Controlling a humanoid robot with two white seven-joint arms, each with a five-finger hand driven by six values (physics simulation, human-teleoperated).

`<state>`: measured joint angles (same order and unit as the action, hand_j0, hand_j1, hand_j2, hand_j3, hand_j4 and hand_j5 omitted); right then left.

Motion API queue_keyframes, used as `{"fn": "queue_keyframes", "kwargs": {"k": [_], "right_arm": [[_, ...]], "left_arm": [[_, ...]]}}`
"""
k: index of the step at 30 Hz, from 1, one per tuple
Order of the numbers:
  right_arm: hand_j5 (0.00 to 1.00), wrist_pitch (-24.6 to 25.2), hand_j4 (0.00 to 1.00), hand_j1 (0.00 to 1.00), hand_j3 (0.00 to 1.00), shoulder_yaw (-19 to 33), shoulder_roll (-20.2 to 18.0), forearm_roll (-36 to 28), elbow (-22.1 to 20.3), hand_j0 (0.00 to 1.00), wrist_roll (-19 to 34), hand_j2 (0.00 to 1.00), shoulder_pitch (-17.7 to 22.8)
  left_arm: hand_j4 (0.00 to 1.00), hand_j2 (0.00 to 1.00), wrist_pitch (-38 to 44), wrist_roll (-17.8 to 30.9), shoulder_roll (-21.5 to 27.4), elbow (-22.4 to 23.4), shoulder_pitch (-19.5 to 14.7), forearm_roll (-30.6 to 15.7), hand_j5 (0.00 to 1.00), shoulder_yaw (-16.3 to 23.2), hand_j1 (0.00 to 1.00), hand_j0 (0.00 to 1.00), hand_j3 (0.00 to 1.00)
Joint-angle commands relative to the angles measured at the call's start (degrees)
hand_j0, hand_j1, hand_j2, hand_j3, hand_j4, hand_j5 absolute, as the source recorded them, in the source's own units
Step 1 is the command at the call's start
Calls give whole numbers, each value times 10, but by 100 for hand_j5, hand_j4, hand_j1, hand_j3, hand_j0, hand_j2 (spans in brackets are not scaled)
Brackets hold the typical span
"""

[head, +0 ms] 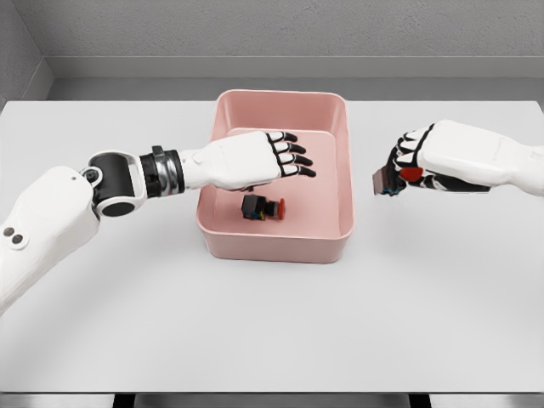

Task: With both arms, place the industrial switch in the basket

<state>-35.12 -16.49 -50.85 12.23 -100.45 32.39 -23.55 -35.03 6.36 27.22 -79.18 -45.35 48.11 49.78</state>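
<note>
Black-tipped fingers (293, 153) of my left hand (251, 160) lie spread and flat, grasping nothing, poised over the middle of the pink basket (340, 127), which I take as my landmark throughout. Below and in front of those fingers, on the basket's floor toward its front wall, sits one industrial switch (259, 207), a small dark block with a red button on its side facing the basket's right wall; it touches neither hand. From the fingers the white palm runs back across the basket's left rim to a black-and-silver wrist and the white forearm, which enters from the basket's left.

To the right of the basket, apart from its right wall and outside it, my right hand (416, 161) is curled tight around a second industrial switch (393, 180): a dark body with a red part shows between the fingers, and its end pokes out toward the basket. That arm stretches away from the basket's right side.

My reading of progress: one switch is already delivered and let go, so roughly half the job looks done. What is left, as I judge it, is to carry the right hand's switch over the right rim, set it down inside and open the fingers, then clear both hands.

No brand, label or legible writing shows on the switches, the basket, the arms or the white table (272, 331) around the basket
</note>
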Motion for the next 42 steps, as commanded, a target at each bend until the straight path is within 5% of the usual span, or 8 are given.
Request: {"fn": "queue_keyframes", "kwargs": {"k": [1, 4, 12, 19, 23, 29, 35, 42], "right_arm": [[39, 1, 39, 39, 39, -8, 6, -3, 0, 39, 0, 39, -2], [39, 1, 39, 39, 39, -15, 9, -3, 0, 39, 0, 39, -18], [39, 1, 39, 39, 39, -24, 31, 0, 0, 39, 7, 39, -45], [39, 1, 39, 39, 39, -70, 72, 2, 0, 39, 21, 39, -92], [39, 1, 39, 39, 39, -91, 84, 2, 0, 39, 22, 39, -112], [39, 1, 39, 39, 39, -121, 117, 3, 0, 39, 26, 39, -134], [39, 1, 39, 39, 39, -123, 122, 24, 1, 39, 26, 39, -142], [40, 1, 40, 40, 40, -123, 130, 36, 1, 40, 26, 40, -144]], "left_arm": [[100, 100, 0, 0, 0, -1, 0, -6, 100, -1, 100, 100, 100], [100, 100, 0, -2, 10, -5, -3, -39, 100, -8, 100, 100, 100], [100, 100, 0, -4, 132, -26, 9, -135, 100, -58, 100, 100, 100], [100, 100, 0, -4, 179, -8, 59, -153, 100, -129, 100, 100, 100], [100, 100, 0, -4, 180, 44, 97, -154, 100, -196, 100, 100, 100], [100, 100, 0, 1, 173, 138, 96, -144, 100, -196, 100, 100, 100], [100, 100, 0, -23, 161, 135, 94, -53, 100, -190, 100, 100, 100], [100, 100, 0, -23, 161, 134, 95, -46, 100, -188, 100, 100, 100]]}}
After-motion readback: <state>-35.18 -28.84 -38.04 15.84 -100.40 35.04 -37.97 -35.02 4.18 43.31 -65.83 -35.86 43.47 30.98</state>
